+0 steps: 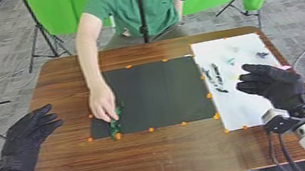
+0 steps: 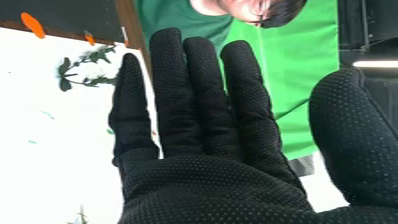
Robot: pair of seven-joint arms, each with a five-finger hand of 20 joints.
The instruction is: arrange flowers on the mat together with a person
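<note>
A person's hand reaches over the left edge of the black mat [image 1: 159, 92] and holds a green sprig [image 1: 115, 125] near its lower left corner. My right hand [image 1: 275, 84] is over the white mat [image 1: 241, 108], right of the black one, its fingers relaxed and holding nothing. My left hand [image 1: 27, 136] stays over the table's left side, fingers relaxed, apart from the mat. Several dark green stems [image 1: 215, 75] lie on the white mat. In the right wrist view my right hand [image 2: 213, 185] has straight fingers, with a leafy sprig [image 2: 84, 70] lying on the white mat beyond them.
Orange markers [image 1: 150, 130] line the edges of both mats. The brown table [image 1: 153, 159] extends in front of the mats. The person sits at the far edge, where a thin black pole [image 1: 142, 14] rises. A small pink item [image 1: 286, 67] is at the right edge.
</note>
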